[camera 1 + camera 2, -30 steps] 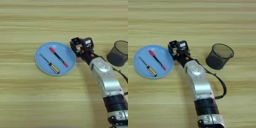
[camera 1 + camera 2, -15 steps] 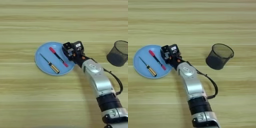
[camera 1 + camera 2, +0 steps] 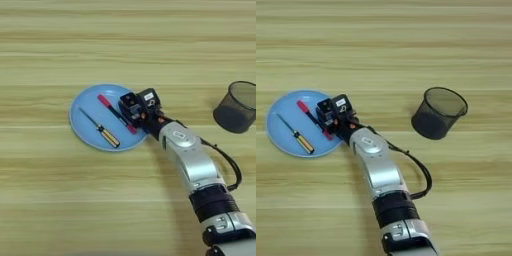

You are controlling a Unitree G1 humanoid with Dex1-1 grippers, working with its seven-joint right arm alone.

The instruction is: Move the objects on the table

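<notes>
Marker, slim and black with a red cap (image 3: 116,113), lies slantwise on a round blue plate (image 3: 85,130), cap end toward the far left, the other end running under the robot's black two-fingered tool (image 3: 134,109). Beside it on the same plate rests a small screwdriver with a yellow-and-black handle (image 3: 102,131), apart from the marker and roughly parallel to it. The tool, at the tip of a silver forearm (image 3: 192,165) reaching in from the lower right, sits over the plate's right edge, right at the marker's near end; this placing suggests it is lining up to take the marker. Whether the tool is spread or pressed together I cannot tell. A black wire-mesh pen cup (image 3: 438,113) stands upright, well apart to the right on the light wooden surface (image 3: 125,50), probably the marker's destination
</notes>
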